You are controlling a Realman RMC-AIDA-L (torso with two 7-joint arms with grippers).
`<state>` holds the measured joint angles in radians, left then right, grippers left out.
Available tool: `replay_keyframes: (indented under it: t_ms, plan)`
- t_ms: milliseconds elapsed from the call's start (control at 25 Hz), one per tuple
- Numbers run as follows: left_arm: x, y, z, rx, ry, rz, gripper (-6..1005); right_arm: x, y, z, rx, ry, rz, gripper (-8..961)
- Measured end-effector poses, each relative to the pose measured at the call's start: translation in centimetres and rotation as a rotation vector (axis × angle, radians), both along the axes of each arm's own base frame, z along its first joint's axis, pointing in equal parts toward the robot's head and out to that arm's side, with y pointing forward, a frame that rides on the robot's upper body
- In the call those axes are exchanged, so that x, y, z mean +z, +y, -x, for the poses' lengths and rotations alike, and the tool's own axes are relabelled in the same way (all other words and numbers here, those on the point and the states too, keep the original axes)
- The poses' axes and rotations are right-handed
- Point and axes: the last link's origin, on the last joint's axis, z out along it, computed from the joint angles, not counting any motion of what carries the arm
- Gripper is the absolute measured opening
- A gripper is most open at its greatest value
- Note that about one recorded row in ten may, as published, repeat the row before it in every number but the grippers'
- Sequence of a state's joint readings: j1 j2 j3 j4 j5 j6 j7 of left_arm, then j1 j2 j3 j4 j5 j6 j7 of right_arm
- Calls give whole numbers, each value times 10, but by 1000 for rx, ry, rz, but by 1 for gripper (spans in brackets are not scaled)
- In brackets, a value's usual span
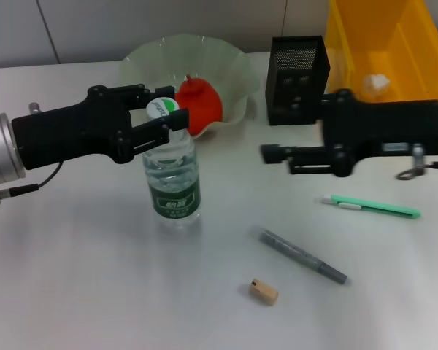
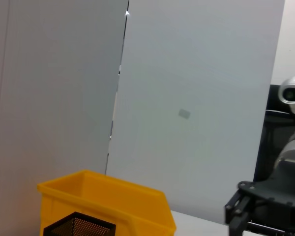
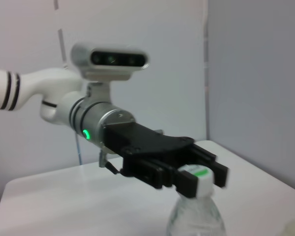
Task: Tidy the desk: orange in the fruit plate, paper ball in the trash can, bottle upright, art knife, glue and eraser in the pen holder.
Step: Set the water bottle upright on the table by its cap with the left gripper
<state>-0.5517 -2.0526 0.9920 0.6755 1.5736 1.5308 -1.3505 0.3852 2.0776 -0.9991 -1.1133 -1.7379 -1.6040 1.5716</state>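
The bottle (image 1: 172, 177) stands upright on the desk (image 1: 80, 277), and my left gripper (image 1: 160, 109) is shut on its white-and-green cap. The right wrist view shows that same grip on the bottle (image 3: 195, 211) by the left gripper (image 3: 187, 173). The orange (image 1: 200, 106) lies in the fruit plate (image 1: 233, 73). The paper ball (image 1: 376, 82) rests inside the trash can (image 1: 423, 44). My right gripper (image 1: 275, 160) hovers in front of the pen holder (image 1: 298, 69). The green art knife (image 1: 372, 206), the grey glue (image 1: 303, 256) and the eraser (image 1: 263, 291) lie on the desk.
The trash can (image 2: 108, 204) and the pen holder's rim (image 2: 78, 227) show low in the left wrist view, with the right gripper (image 2: 242, 209) beside them. A grey wall runs behind the desk.
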Motion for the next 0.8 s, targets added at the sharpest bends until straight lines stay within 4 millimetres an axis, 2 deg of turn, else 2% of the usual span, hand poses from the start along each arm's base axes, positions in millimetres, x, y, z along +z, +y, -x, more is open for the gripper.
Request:
replay_keyframes:
  t_ms: [40, 120, 240, 440, 800]
  plan:
    - [0, 0, 0, 0, 0, 0, 441, 9, -6, -11, -32, 18, -17, 618]
    - [5, 2, 1, 6, 5, -8, 441, 13, -9, -16, -47, 26, -26, 618]
    - [10, 5, 2, 15, 4, -25, 442, 23, -20, -36, -115, 48, -45, 619]
    - [17, 14, 4, 48, 4, -64, 443, 25, -34, -55, -167, 59, -58, 620]
    - [26, 26, 16, 129, 23, -148, 445, 25, -51, -69, -177, 73, -45, 619]
